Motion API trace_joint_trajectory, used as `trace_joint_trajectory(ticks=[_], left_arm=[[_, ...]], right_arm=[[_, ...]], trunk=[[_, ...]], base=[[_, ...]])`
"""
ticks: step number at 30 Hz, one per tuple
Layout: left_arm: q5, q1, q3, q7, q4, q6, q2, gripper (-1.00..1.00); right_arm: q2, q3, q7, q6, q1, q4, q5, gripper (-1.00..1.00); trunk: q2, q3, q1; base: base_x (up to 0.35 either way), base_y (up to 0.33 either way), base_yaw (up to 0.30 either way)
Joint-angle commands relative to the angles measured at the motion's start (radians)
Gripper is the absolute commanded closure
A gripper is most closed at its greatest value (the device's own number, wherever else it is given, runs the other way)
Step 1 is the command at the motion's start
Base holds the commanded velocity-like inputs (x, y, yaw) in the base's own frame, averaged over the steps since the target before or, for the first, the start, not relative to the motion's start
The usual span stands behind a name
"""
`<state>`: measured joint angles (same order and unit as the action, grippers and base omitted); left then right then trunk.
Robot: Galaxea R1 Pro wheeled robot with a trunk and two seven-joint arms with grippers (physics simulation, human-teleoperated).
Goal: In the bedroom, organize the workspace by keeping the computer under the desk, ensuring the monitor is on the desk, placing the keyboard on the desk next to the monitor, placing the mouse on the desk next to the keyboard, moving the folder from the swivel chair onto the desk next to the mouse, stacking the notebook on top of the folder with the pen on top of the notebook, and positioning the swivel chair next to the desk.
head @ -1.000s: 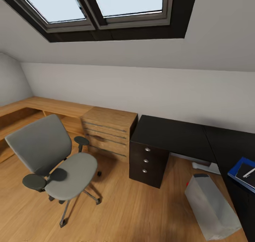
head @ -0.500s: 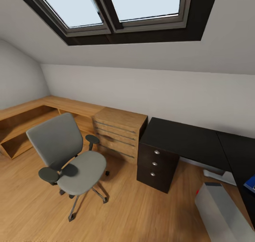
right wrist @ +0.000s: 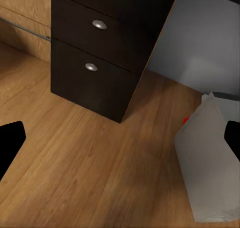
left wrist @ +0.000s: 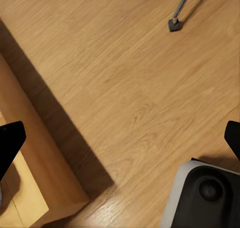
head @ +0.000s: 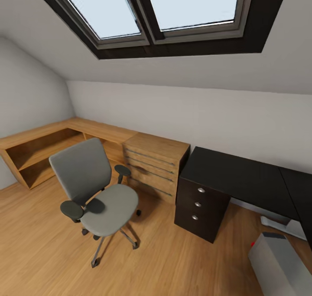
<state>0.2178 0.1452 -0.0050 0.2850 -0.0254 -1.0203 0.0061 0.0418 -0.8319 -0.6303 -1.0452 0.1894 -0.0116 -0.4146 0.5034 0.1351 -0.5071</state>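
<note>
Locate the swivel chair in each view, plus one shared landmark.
Head view: swivel chair stands left of centre on the floor, apart from the desk.
Left wrist view: one caster on its chrome leg.
Right wrist view: not in it.
Shared landmark: honey wood plank floor.

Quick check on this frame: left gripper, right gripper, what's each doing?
Left gripper: open, holding nothing, fingertips wide apart over the wood floor.
Right gripper: open, holding nothing, pointed toward the desk drawers and the computer.
</note>
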Motion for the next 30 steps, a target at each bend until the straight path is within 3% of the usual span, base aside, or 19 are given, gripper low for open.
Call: trace_joint_trajectory(ticks=[1, 7, 30], left_arm=[[0.005, 0.001, -0.001, -0.002, -0.002, -0.001, 0.000, -1.00], [0.005, 0.001, -0.001, 0.001, -0.002, -0.001, 0.000, -1.00], [0.006, 0.001, -0.001, 0.003, -0.002, -0.001, 0.000, -1.00]], right_arm=[[0.000, -0.009, -0.006, -0.002, 0.001, -0.001, -0.004, -1.00], [0.000, -0.008, -0.006, -0.002, 0.001, -0.001, -0.004, -1.00], [0.001, -0.009, -0.005, -0.002, 0.001, -0.004, 0.001, -1.00]], trunk=[[0.002, 0.002, 0.000], [0.002, 0.001, 0.000], [0.002, 0.001, 0.000]], base=[[0.000, 0.000, 0.039], [0.000, 0.000, 0.146], [0.000, 0.000, 0.273]])
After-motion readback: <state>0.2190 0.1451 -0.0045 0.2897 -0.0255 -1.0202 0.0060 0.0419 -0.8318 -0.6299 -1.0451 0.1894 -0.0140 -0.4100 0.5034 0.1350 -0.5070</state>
